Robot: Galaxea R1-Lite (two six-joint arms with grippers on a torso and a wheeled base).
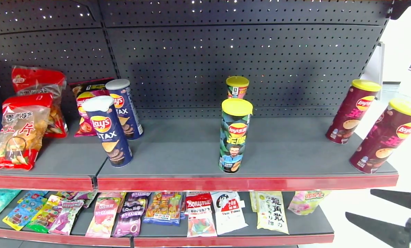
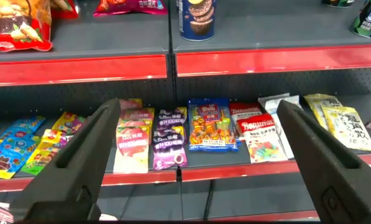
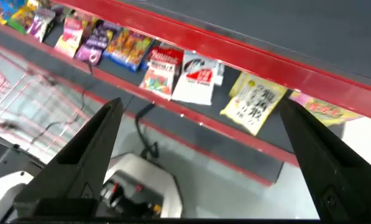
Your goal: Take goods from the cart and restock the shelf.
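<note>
Left gripper (image 2: 197,106): fingers spread wide, holding nothing. Between them lie sweet packets (image 2: 168,138) on the lower shelf (image 2: 235,168). Right gripper (image 3: 199,102): fingers wide too, empty. Past one finger, the right wrist view takes in the red wire cart (image 3: 17,81). The head view adds the upper shelf (image 1: 246,182), where a blue chip can (image 1: 108,132), a green chip can (image 1: 235,136) and a maroon chip can (image 1: 386,136) stand upright.

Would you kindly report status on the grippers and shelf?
Left gripper open, empty. Right gripper open, empty. Grey metal upper shelf part-stocked, gaps between tall cardboard crisp tubes. Nothing blocking.
</note>
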